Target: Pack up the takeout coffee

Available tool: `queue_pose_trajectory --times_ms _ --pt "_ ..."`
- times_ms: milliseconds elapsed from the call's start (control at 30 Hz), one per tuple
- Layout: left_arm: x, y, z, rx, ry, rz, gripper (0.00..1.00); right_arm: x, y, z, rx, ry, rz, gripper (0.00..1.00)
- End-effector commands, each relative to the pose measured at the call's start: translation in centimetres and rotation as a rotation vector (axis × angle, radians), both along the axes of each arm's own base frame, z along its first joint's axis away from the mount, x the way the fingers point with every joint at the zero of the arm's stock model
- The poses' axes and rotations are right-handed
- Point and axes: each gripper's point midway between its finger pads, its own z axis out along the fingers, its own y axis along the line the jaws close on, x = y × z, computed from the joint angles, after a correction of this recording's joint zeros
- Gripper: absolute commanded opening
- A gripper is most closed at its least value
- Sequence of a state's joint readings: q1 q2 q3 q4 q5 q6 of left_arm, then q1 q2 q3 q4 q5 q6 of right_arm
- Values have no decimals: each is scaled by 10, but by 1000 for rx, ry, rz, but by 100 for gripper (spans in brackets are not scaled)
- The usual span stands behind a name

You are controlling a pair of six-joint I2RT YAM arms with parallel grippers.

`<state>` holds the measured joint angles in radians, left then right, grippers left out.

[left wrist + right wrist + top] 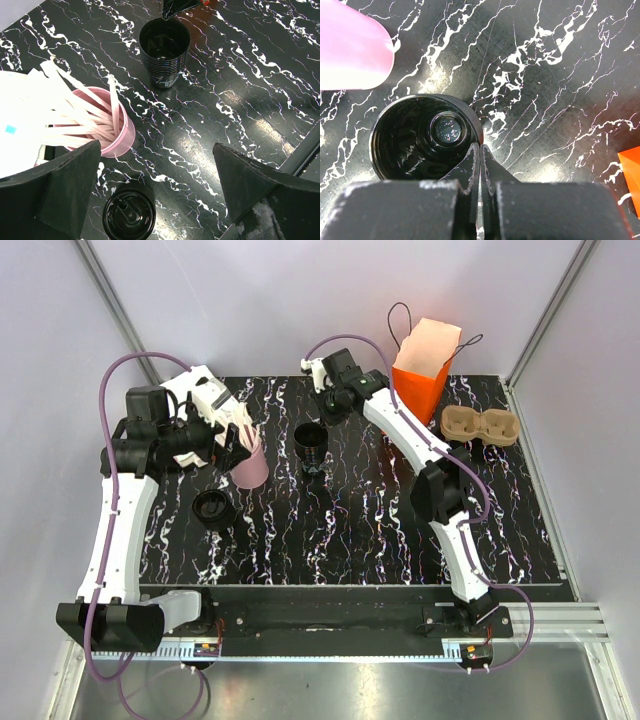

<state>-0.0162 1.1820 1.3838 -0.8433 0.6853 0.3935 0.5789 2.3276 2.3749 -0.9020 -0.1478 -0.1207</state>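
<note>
The takeout coffee [213, 508], a small black cup with a dark lid, stands at the left of the table; it also shows at the bottom of the left wrist view [129, 214]. My left gripper [232, 436] hangs open and empty above the pink cup, its fingers [70, 185] wide apart. My right gripper [322, 412] is shut, its tips [480, 148] at the far rim of the lidless black cup [420, 137]; I cannot tell whether they touch it. The orange bag [428, 368] stands open at the back right.
A pink cup of wooden sticks [249, 464] stands between the two black cups, close to my left gripper. The lidless cup [311, 443] is mid-table. A brown cardboard cup carrier [480, 425] lies right of the bag. White walls enclose the table.
</note>
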Motion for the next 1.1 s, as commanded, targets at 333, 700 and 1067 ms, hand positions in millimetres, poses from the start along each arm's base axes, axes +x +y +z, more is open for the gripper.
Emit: queue_pose_trajectory --times_ms 333,700,1067 --pt "6 -2 8 -9 -48 -4 99 -8 28 25 44 -67 -9 0" --pt "6 -3 9 -15 -47 -7 99 -10 41 25 50 -78 -4 0" --pt "6 -3 8 -16 -45 -8 99 -9 44 45 86 -115 4 0"
